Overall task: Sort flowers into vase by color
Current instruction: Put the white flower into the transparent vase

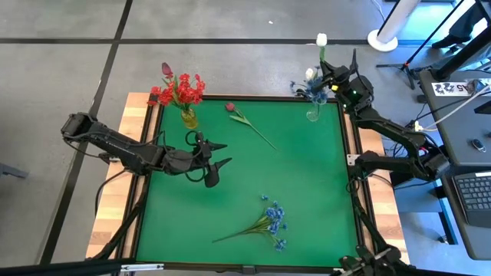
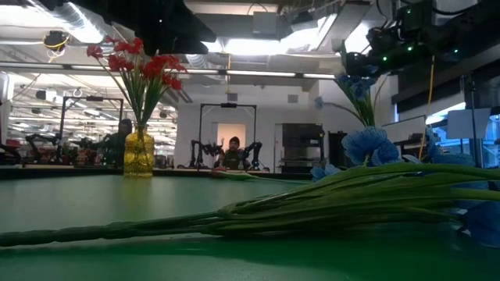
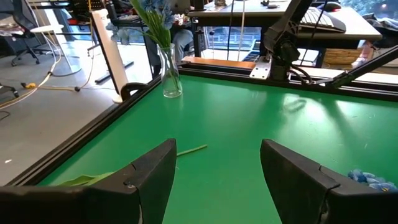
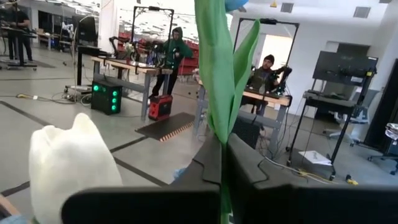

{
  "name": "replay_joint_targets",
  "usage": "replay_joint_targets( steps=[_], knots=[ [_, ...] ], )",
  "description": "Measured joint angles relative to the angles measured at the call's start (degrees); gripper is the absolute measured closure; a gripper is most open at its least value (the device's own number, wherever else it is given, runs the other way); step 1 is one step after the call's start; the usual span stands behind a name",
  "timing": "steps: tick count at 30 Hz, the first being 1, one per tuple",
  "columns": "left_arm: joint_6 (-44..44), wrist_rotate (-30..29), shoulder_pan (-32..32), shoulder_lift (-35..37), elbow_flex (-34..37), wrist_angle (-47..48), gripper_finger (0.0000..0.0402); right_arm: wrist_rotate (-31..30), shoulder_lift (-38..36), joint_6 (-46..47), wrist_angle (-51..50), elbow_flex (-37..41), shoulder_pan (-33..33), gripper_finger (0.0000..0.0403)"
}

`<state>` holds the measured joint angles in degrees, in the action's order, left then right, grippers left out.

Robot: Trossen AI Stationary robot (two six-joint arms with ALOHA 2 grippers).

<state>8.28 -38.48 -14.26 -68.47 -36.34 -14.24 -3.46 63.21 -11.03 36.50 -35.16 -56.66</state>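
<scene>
- Your right gripper (image 1: 331,70) is clamped on a white tulip's stem (image 4: 219,93) above the far-right clear vase (image 1: 313,113); the high and right wrist views show the grip.
- Your left gripper (image 1: 219,159) hovers spread and empty mid-table.
- A blue cluster (image 1: 272,221) lies near; a red-pink tulip (image 1: 230,108) lies far-centre.

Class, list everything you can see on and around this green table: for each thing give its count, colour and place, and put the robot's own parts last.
Yellow glass vase: one, back left corner, holding red blossom flowers.
Clear glass vase: one, back right corner, holding blue blossom flowers.
Red-pink tulip: one, lying back centre.
Blue flower bunch: one, lying near front.
White tulips: two, one in the clear vase, one held above it.
Green table mat: one.
Left gripper: open, over left centre.
Right gripper: shut on white tulip's stem.
</scene>
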Motion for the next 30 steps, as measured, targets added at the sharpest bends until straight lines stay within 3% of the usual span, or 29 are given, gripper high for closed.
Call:
replay_joint_targets(
  steps=[6,20,30],
  knots=[
    [0.02,0.00,0.00,0.00,0.00,0.00,0.0172,-0.04,0.75,0.02,0.77,0.00,0.00,0.0386],
    [0.05,0.00,0.00,0.00,0.00,0.00,0.0172,-2.10,-1.72,-0.41,-3.02,0.00,0.00,0.0292],
    [0.08,0.00,0.00,0.00,0.00,0.00,0.0172,-2.10,-7.18,-1.31,-8.51,0.00,0.00,0.0278]
  ],
)
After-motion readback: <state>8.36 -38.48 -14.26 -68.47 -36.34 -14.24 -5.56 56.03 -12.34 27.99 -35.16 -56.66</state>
